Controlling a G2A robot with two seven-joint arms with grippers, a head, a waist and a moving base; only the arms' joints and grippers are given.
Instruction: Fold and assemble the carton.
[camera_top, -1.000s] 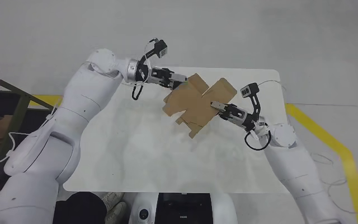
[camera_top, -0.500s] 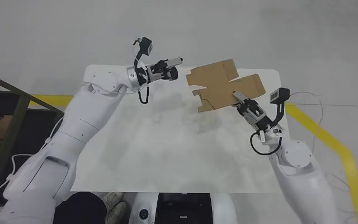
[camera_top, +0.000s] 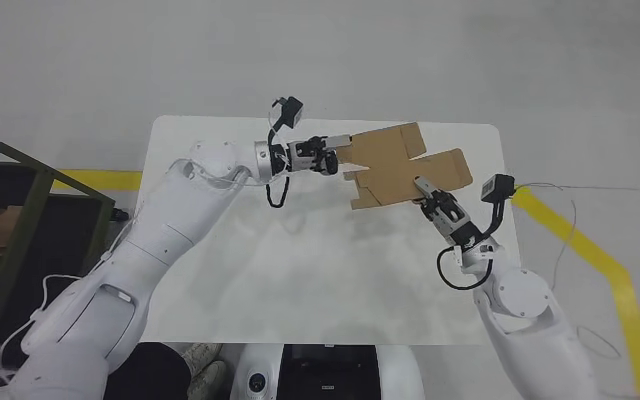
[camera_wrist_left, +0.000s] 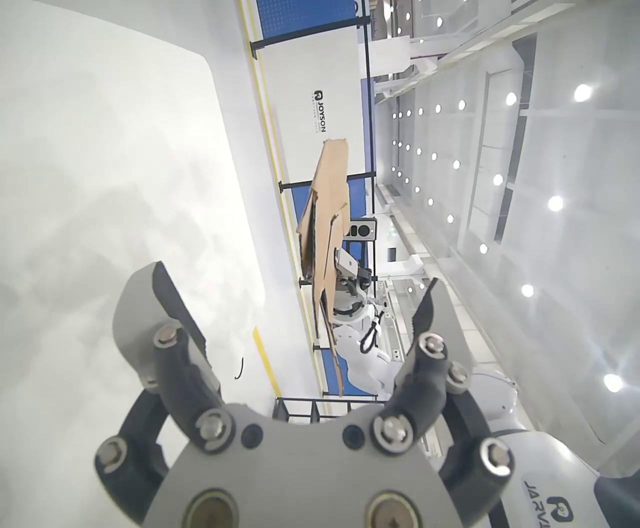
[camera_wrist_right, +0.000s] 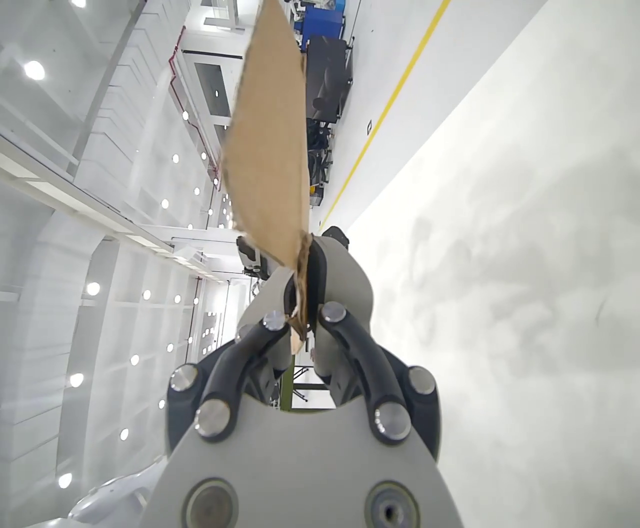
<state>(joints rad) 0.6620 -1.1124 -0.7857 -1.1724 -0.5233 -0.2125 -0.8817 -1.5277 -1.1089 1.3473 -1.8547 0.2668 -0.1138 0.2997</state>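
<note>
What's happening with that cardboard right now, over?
Right gripper shut on carton, held above table. Left gripper open, facing carton. Nothing blocking.

The table (camera_top: 300, 280) is white and rectangular, with rounded corners. Its top carries faint grey mottled marks. It stands on a light grey floor (camera_top: 300, 60) marked with a yellow line (camera_top: 95, 180).

Carton (camera_top: 405, 165) was held above the far right part of the table (camera_top: 300, 280), clear of its surface. The right gripper (camera_top: 424, 190), in front of the carton, clamped its near edge. The left gripper (camera_top: 338, 150) stood just beside its left edge, apart from it.
</note>
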